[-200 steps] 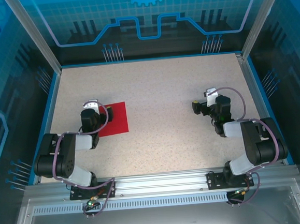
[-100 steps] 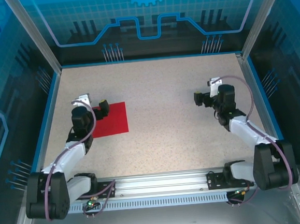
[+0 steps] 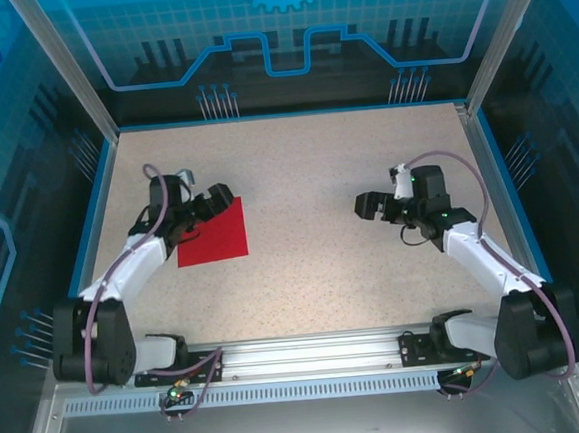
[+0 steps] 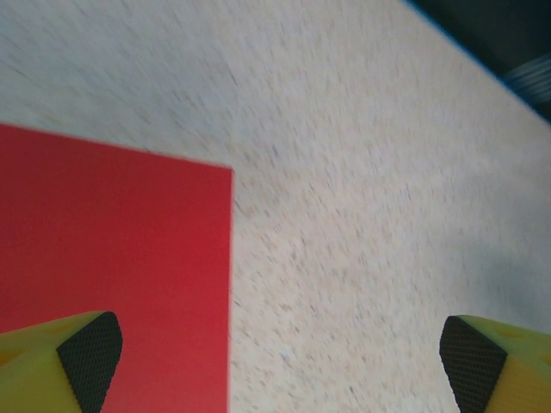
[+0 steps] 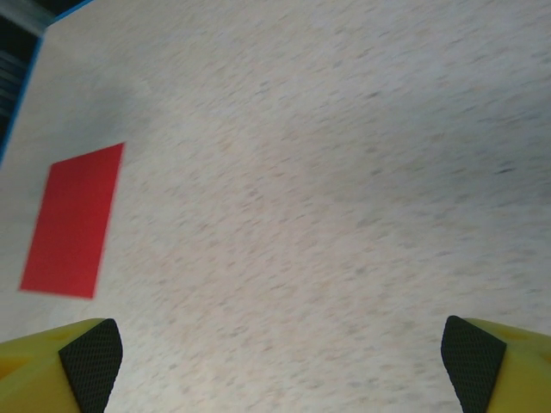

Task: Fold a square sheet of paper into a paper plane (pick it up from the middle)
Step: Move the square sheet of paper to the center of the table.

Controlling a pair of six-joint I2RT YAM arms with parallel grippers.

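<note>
**Top view.** The square sheet of paper (image 3: 214,236) lies flat on the bench (image 3: 306,165), at about 9 o'clock from the bench centre and unfolded. The left gripper (image 3: 207,207) hangs over the sheet's 12 o'clock edge with its jaws spread wide and nothing between them. The right gripper (image 3: 368,206) stands at 3 o'clock, well apart from the sheet, equally wide and empty.

**Left wrist view.** The sheet (image 4: 112,258) fills the 8 o'clock quarter, one square corner showing near the centre. The left gripper (image 4: 280,353) straddles the sheet's edge: one fingertip is above red paper, the other above bare bench. Whether either touches cannot be told.

**Right wrist view.** The sheet (image 5: 73,219) sits far off at 9 o'clock. The right gripper (image 5: 280,353) is wide open over bare bench.

**Handling assessment.** The sheet looks thin, light and limp. Lying flush, it offers no edge to get under, and it will likely slide on the bench if pushed sideways. Hold should be taken at its middle, pinching up a small ridge. The left gripper appears off-centre for that. Stray creases are the main risk.
</note>
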